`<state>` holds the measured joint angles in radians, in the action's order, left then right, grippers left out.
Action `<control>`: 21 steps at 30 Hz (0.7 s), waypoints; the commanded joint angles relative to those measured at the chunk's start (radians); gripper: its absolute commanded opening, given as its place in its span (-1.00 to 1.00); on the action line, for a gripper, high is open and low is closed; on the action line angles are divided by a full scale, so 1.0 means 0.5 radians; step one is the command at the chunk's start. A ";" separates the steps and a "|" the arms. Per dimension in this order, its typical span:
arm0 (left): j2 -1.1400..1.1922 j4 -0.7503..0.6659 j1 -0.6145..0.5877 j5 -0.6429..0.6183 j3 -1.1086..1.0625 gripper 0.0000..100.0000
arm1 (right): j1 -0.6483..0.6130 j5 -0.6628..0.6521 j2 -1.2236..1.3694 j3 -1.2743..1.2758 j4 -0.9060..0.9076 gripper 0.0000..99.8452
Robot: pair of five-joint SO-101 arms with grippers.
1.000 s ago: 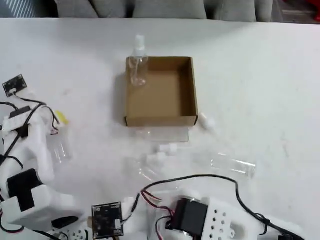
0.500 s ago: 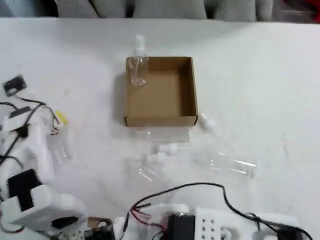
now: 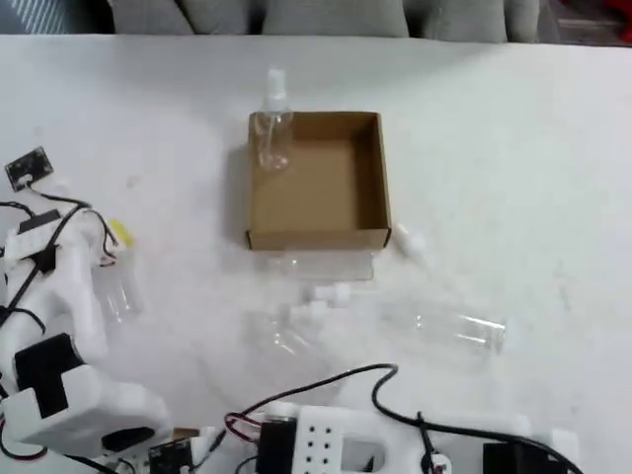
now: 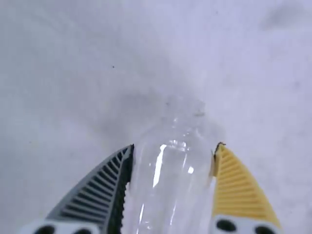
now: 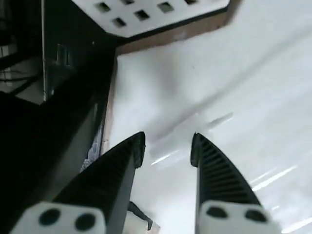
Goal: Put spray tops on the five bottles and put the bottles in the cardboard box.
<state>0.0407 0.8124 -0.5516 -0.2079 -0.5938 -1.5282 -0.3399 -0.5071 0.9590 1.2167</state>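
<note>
currently a clear bottle (image 4: 165,195) is being pinched by the left claw (image 4: 174,146); the right claw (image 5: 168,136) is being held open, empty. a slip on the slick plastic is probably being risked.

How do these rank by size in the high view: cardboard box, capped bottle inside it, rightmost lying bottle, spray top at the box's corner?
1. cardboard box
2. capped bottle and rightmost lying bottle: look alike; the lying one is nearer the camera, so no ranking
3. spray top

White table (image 3: 513,148) spans view; grey cushions (image 3: 336,15) behind far edge; red item (image 3: 597,18) at far right corner.
</note>
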 commanded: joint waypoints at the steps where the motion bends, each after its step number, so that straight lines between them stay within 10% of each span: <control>1: -0.005 0.006 -0.002 -0.009 0.110 -0.66 | 0.140 0.021 0.041 -0.071 -0.023 -0.74; 21: -0.002 0.006 0.026 -0.006 0.110 -0.66 | 0.437 0.221 -0.078 -0.064 -0.038 -0.58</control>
<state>0.0437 0.8124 -0.5531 -0.2079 -0.5938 -1.4239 -0.2754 -0.5117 0.9498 1.2137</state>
